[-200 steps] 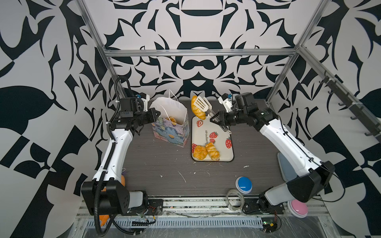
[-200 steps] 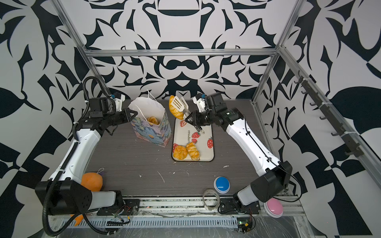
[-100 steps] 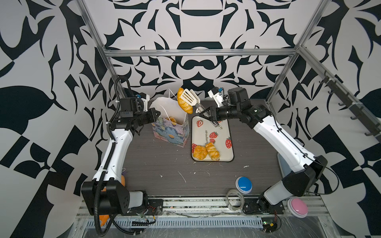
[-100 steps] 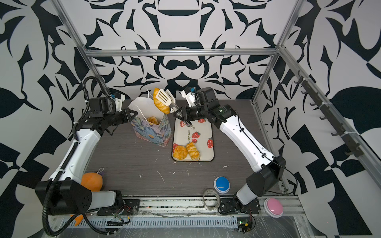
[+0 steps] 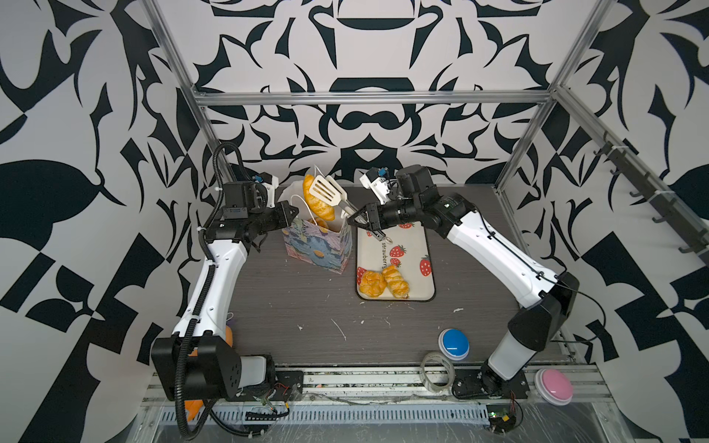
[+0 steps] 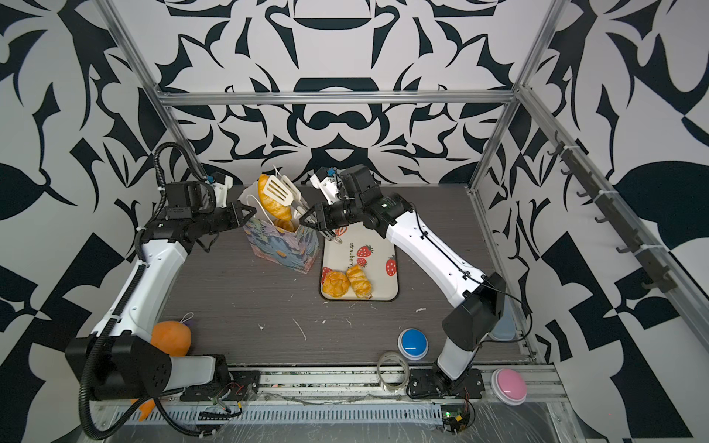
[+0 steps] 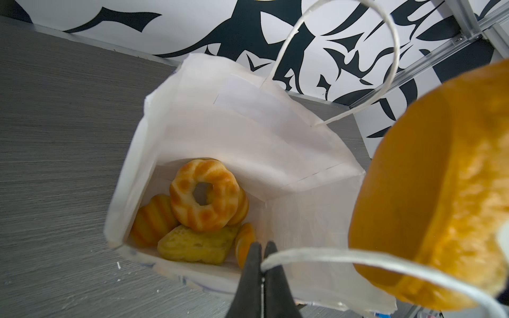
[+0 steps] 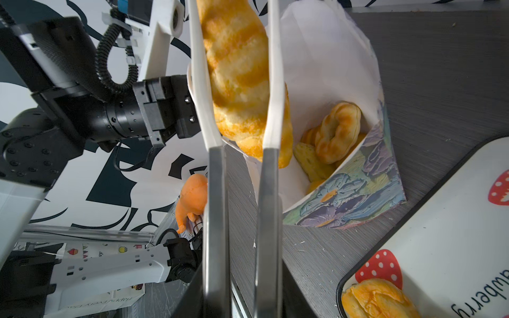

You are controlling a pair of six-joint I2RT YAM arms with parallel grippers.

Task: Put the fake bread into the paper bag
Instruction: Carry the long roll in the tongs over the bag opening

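Note:
The flowered paper bag (image 5: pixel 318 249) (image 6: pixel 282 249) stands open left of the strawberry tray (image 5: pixel 414 245). My left gripper (image 7: pixel 263 249) (image 5: pixel 293 211) is shut on its near cord handle (image 7: pixel 330 254). My right gripper (image 5: pixel 355 221) (image 8: pixel 242 289) is shut on the metal handles of white slotted tongs (image 5: pixel 326 190) (image 8: pixel 271 82). The tongs clamp a striped fake bread (image 5: pixel 316 203) (image 8: pixel 239 68) tilted just over the bag's mouth. Inside the bag lie a ring-shaped bread (image 7: pixel 203 195) and several others. Two more breads (image 5: pixel 372 284) (image 5: pixel 395 282) sit on the tray's near end.
A blue button (image 5: pixel 454 342), a tape roll (image 5: pixel 437 371) and a pink button (image 5: pixel 553 385) lie along the table's front right. An orange plush toy (image 6: pixel 170 337) sits by the left arm's base. Patterned walls and a metal frame close in the back and sides.
My right arm has carried the tongs and the clamped bread leftward, from above the tray's far end to over the bag's mouth. The left arm has held still.

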